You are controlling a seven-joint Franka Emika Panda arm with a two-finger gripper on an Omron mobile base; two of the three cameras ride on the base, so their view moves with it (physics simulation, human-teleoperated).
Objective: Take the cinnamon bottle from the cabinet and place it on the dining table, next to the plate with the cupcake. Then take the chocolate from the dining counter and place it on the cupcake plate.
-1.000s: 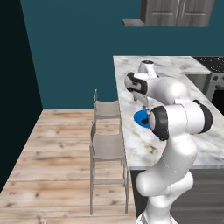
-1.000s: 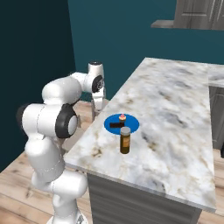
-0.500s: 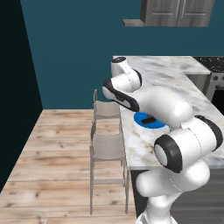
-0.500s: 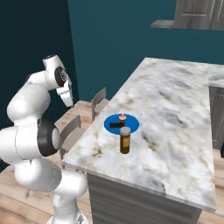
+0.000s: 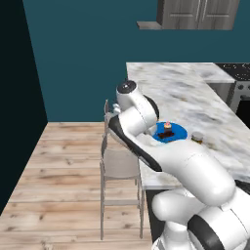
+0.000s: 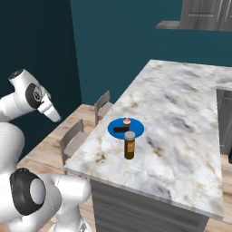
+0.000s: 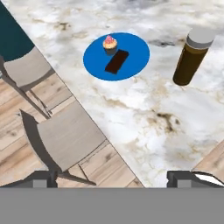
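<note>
Plainly, from the left base view, the arm's white bulk covers much of the near part of the marble surface (image 5: pixel 195 93). Past it the blue plate (image 5: pixel 177 133) lies near the surface's left edge, its near-left rim cut off by the arm. The cupcake (image 5: pixel 167 126) stands on the plate, and a dark sliver beside it is the chocolate (image 5: pixel 164 134), hard to make out at this size. Just right of the plate only the grey cap and upper part of the cinnamon bottle (image 5: pixel 197 137) clear the arm. Two grey chairs (image 5: pixel 117 163) stand to the left on the wooden floor, and the dark cabinet (image 5: pixel 200 10) is cut off by the top edge.

From the right base view, the plate (image 6: pixel 134 132) sits near the surface's (image 6: pixel 181 118) left edge with the cupcake (image 6: pixel 127 122) and the chocolate (image 6: pixel 120 129) both on it. The cinnamon bottle (image 6: pixel 129 145) stands upright just on the near side of the plate, off its rim. Its label shows no readable writing.

Looking along the hand, the end effector (image 7: pixel 112 179) hangs well away from the plate (image 7: pixel 133 61) with its two dark tips standing wide apart and nothing between them; they are cut off by the bottom of the picture. The chocolate (image 7: pixel 117 61) lies flat in the plate's middle, touching or nearly touching the cupcake (image 7: pixel 110 43). The cinnamon bottle (image 7: pixel 191 57) stands to the right, apart from the plate, its brown side blank of legible print. Chair seats (image 7: pixel 65 138) show below the surface's (image 7: pixel 175 113) edge.
</note>
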